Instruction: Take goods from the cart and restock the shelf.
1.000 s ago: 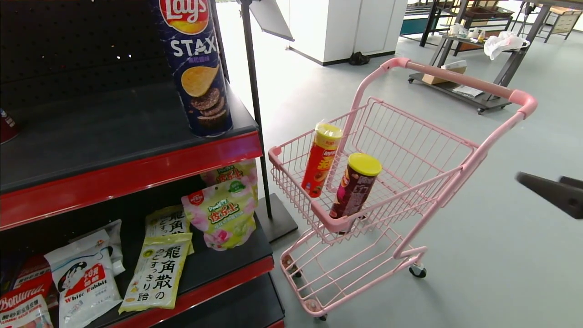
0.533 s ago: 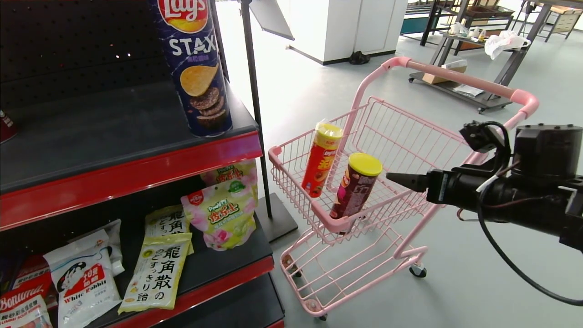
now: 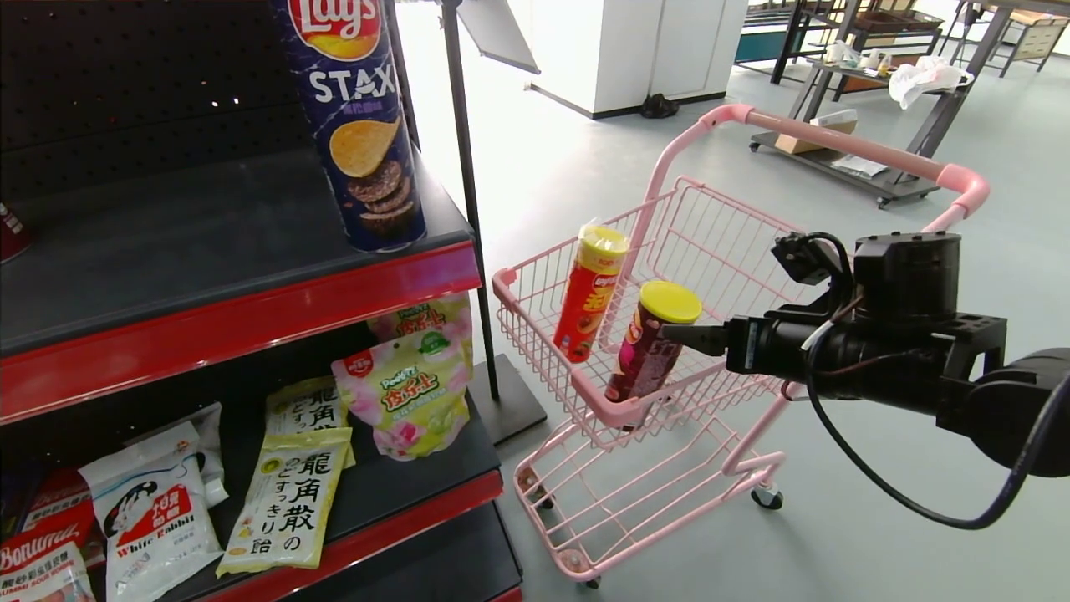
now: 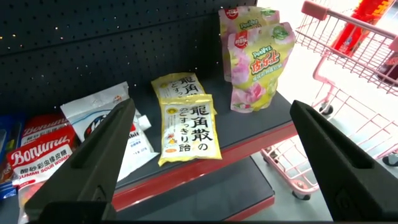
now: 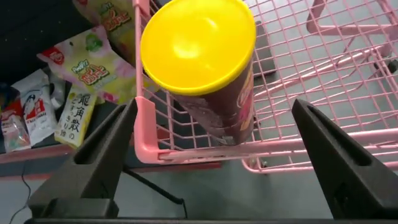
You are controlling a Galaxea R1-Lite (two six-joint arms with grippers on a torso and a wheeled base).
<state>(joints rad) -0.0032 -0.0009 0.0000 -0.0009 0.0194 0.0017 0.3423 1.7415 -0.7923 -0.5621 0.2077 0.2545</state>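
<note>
The right hand (image 3: 687, 337) is spread wide and holds nothing. Its two fingers (image 5: 102, 165) stand well apart to either side of one maroon can (image 3: 654, 347) with a yellow lid. The can is just ahead of the fingertips, and I cannot tell whether they touch it. A little beyond that can, farther from the hand, one red can (image 3: 588, 294) with a yellow lid leans against the basket wire. Both cans, two in all, are in the upper basket of the one pink cart (image 3: 836, 149).

The left hand (image 4: 211, 104) is also fully open and empty. It faces the lower shelf (image 4: 261, 138). Two yellow-green packets (image 4: 189, 124) lie there straight ahead of it, one partly over the other. Two pink-and-green pouches (image 4: 258, 62) stand one behind the other towards the cart. White and red bags lie to the other side of the hand.

Farthest from the right hand, one tall blue can (image 3: 359, 125) stands upright on the upper shelf (image 3: 209, 242), at its end nearest the cart.

A second ago only the tip of the right hand showed at the edge of the head view. The arm has since come across to the maroon can. The cans and the cart have not moved.
</note>
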